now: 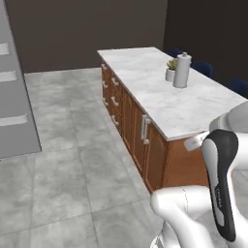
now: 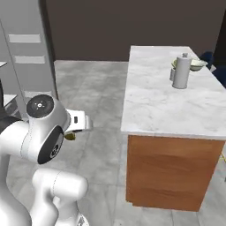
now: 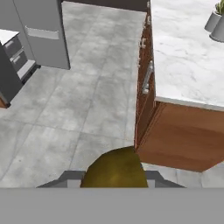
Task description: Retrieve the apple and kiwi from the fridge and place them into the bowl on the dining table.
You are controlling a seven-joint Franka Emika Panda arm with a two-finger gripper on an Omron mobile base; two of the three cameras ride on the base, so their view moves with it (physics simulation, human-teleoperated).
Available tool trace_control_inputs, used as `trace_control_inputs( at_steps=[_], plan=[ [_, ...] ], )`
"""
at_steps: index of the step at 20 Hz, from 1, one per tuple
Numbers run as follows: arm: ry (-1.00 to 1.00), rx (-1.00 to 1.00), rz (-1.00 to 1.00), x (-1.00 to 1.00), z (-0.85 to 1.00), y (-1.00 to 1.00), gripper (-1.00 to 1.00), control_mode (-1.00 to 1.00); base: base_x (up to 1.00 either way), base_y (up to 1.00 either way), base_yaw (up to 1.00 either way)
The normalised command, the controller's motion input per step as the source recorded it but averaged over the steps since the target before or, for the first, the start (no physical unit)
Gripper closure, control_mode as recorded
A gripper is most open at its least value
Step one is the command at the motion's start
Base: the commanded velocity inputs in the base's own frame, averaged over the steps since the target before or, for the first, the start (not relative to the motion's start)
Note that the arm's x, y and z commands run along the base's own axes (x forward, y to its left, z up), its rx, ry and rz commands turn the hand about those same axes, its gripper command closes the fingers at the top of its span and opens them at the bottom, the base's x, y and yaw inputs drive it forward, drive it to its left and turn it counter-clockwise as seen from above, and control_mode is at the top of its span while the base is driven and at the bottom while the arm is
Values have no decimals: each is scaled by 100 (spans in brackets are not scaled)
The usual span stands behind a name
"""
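Kiwi (image 3: 114,168), a small olive-brown oval fruit, sits pinched in the closed two-finger gripper (image 2: 70,134), carried low over the grey tiled floor, presumably in transit to the table. Beyond stands the long marble-topped dining table (image 2: 154,106) on its wooden base. At its far end the pale cream-green bowl (image 2: 195,65) waits (partly hidden behind a tall grey canister (image 2: 181,71)).

A home kitchen, rendered: a long island with a white grey-veined marble surface (image 1: 160,97) over a wooden base with handled cabinet doors (image 1: 145,135), a tall grey fridge (image 2: 31,48) standing at the left, grey stone floor tiles (image 1: 72,160), and a potted succulent (image 1: 171,69) beside a pale canister (image 1: 182,70).
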Motion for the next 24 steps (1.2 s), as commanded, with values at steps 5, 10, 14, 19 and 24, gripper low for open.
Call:
trace_control_inputs(
  at_steps=[5,10,14,19,24],
  plan=[
    [0,0,0,0,0,0,100,100,-22,-100,-27],
    [0,0,0,0,0,0,100,100,0,-100,-17],
    [0,0,0,0,0,0,100,100,5,-100,-14],
    [0,0,0,0,0,0,100,100,32,-100,-3],
    [0,0,0,0,0,0,100,100,79,-100,0]
  ],
)
